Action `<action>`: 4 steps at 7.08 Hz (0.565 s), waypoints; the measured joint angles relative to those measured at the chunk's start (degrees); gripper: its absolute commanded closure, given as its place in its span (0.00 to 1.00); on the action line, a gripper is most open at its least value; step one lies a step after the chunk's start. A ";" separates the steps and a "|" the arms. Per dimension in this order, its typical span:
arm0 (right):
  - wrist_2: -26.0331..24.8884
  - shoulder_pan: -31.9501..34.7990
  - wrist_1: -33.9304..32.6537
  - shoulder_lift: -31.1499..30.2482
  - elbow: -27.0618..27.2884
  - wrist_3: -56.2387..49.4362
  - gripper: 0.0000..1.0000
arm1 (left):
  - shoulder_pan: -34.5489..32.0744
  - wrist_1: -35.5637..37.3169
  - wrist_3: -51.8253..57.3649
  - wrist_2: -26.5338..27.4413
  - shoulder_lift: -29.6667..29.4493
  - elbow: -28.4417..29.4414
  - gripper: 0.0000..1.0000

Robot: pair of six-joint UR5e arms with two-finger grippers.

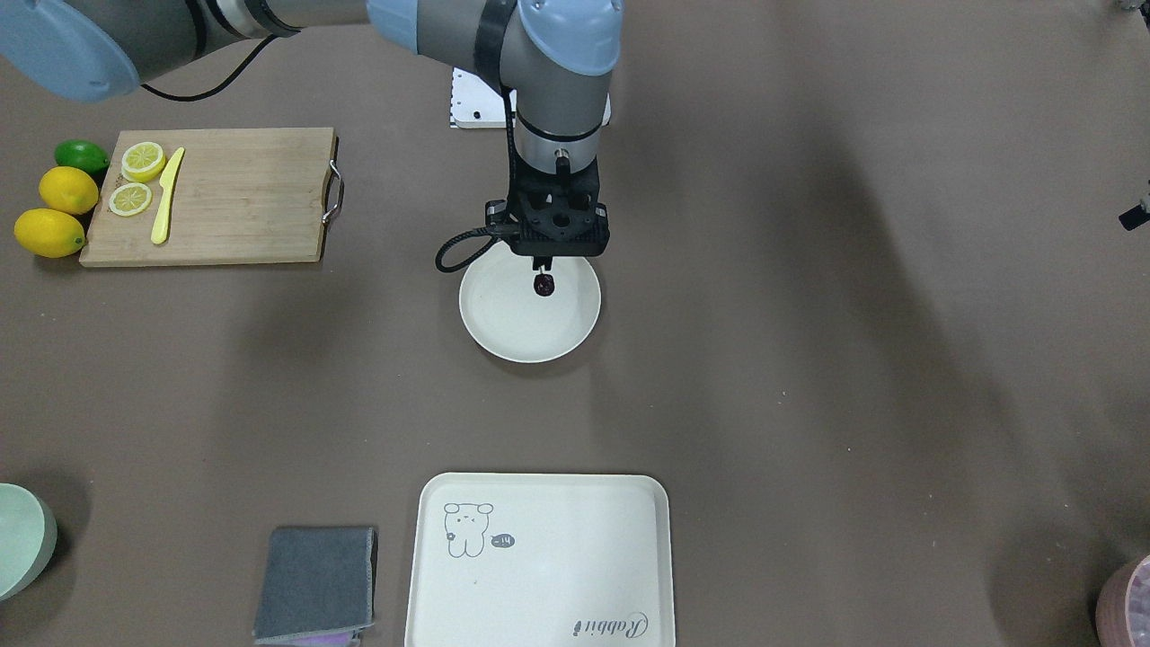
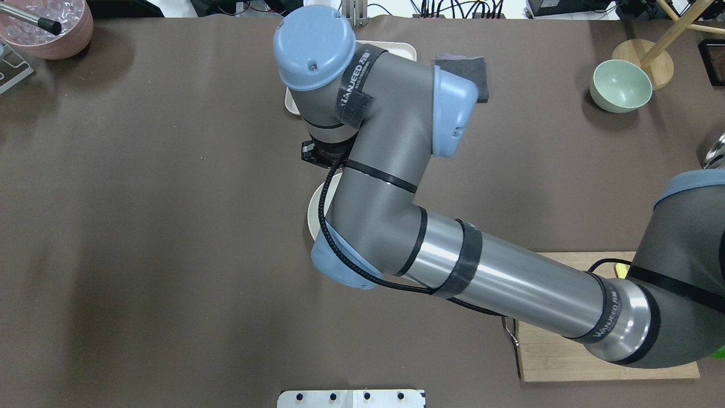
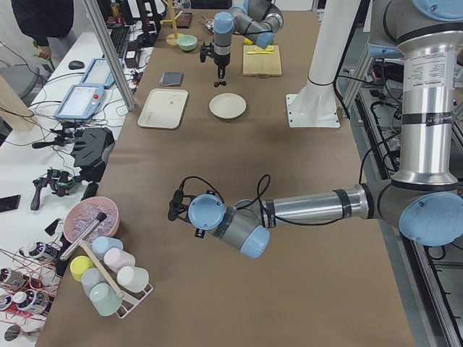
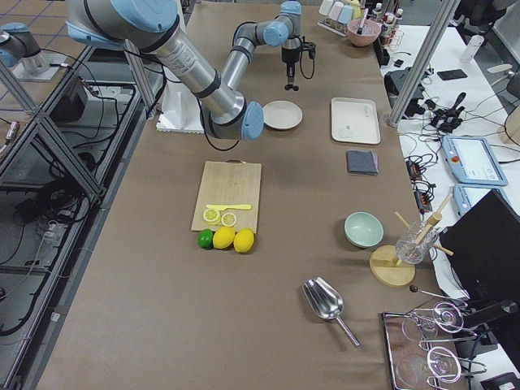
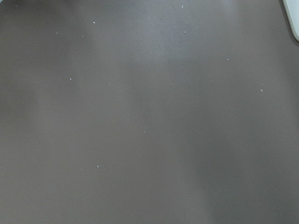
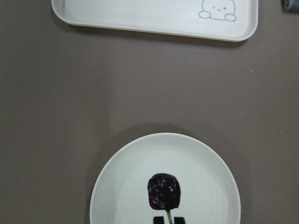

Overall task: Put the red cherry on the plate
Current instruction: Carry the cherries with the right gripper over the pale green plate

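Observation:
The red cherry is a tiny, almost black fruit hanging by a thin green stem from my right gripper, which is shut on it. It hangs over the far part of the round cream plate, well above its surface; it does not touch. In the right wrist view the cherry shows against the plate, with its stem running down into my right gripper. My left gripper hovers over bare table far from the plate, and I cannot tell if it is open or shut.
A rabbit tray lies beyond the plate, with a grey cloth beside it. A wooden cutting board holds lemon slices and a yellow knife; lemons lie next to it. A mint bowl stands at the edge.

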 measured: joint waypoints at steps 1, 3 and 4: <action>-0.75 -0.48 4.25 0.12 -4.39 -0.13 1.00 | -0.18 0.14 -0.56 0.41 0.12 0.00 0.02; -2.90 -1.93 10.38 -1.50 -9.65 -0.56 1.00 | -0.52 0.44 -1.01 1.77 0.15 0.54 0.02; -3.53 -2.64 11.86 -2.82 -10.08 -0.57 1.00 | -0.59 0.60 -1.19 1.99 0.06 0.94 0.02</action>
